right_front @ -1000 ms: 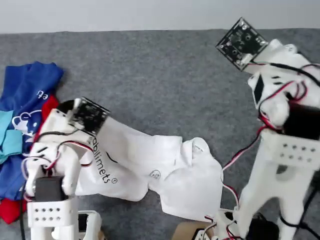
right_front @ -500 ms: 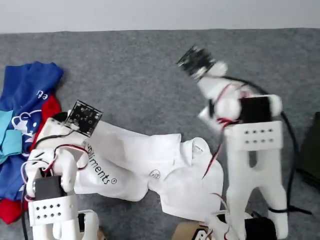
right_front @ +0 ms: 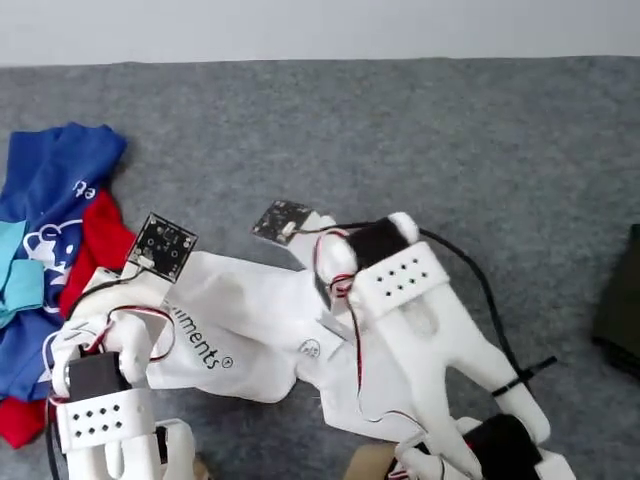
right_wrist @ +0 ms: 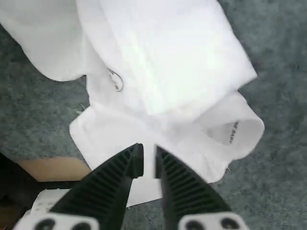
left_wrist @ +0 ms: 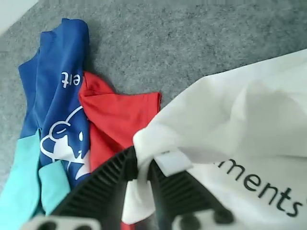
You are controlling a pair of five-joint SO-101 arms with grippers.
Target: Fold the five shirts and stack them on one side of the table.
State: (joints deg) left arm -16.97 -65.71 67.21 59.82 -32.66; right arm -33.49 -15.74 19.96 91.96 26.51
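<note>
White shirt (right_front: 250,320) lies lengthwise along the worktop's (right_front: 400,130) near edge, with the left gripper (left_wrist: 144,167) jaws pinching its left end and the right gripper (right_wrist: 149,158), jaws nearly pressed together, poised above its middle.

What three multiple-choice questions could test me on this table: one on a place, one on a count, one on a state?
1. Where is the pile?
A. beside the left arm
B. beside the right arm
C. mid-table
2. How many colours show in the pile?
A. one
B. three
C. five
3. The left gripper is:
A. wide open
B. shut on a red shirt
C. shut on the white shirt

1 A: it lies next to that arm.
2 B: blue, red and teal.
3 C: white cloth is pinched between its fingers.
</note>
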